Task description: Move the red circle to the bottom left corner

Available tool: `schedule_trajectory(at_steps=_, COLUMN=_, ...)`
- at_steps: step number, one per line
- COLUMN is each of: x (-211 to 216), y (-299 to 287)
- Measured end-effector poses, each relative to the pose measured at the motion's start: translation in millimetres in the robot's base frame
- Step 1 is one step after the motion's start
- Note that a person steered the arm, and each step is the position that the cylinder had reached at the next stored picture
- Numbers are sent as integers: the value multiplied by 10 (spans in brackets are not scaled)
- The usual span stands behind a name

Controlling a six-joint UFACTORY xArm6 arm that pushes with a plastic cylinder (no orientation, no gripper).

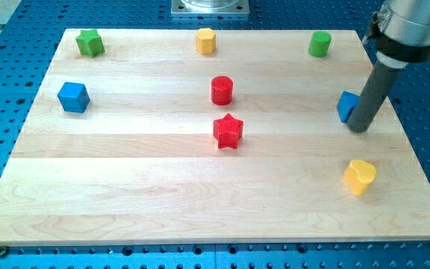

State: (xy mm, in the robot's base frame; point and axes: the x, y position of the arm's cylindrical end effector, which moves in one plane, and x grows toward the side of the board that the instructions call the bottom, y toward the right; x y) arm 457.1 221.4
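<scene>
The red circle [222, 90] stands upright near the middle of the wooden board [125, 194], a little above centre. The red star [228, 131] lies just below it. My tip [359, 128] is at the view's right, far from the red circle, touching or just in front of a blue block [345, 105] that the rod partly hides. The board's bottom left corner holds no block.
A green star [90, 42] sits at the top left, a yellow hexagon [206, 40] at top centre, a green cylinder [319, 43] at top right. A blue cube [73, 97] is at the left. A yellow heart [360, 176] lies at lower right.
</scene>
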Motion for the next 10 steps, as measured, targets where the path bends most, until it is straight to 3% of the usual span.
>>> schedule_trajectory(at_steps=1, x=482, y=-327)
schedule_trajectory(at_steps=2, x=482, y=-1106)
schedule_trajectory(at_steps=4, x=460, y=-1504)
schedule_trajectory(at_steps=5, x=279, y=-1384)
schedule_trajectory(at_steps=6, x=-244, y=-1147)
schedule_trajectory(at_steps=8, x=-1227, y=-1221)
schedule_trajectory(at_steps=10, x=-503, y=-2716)
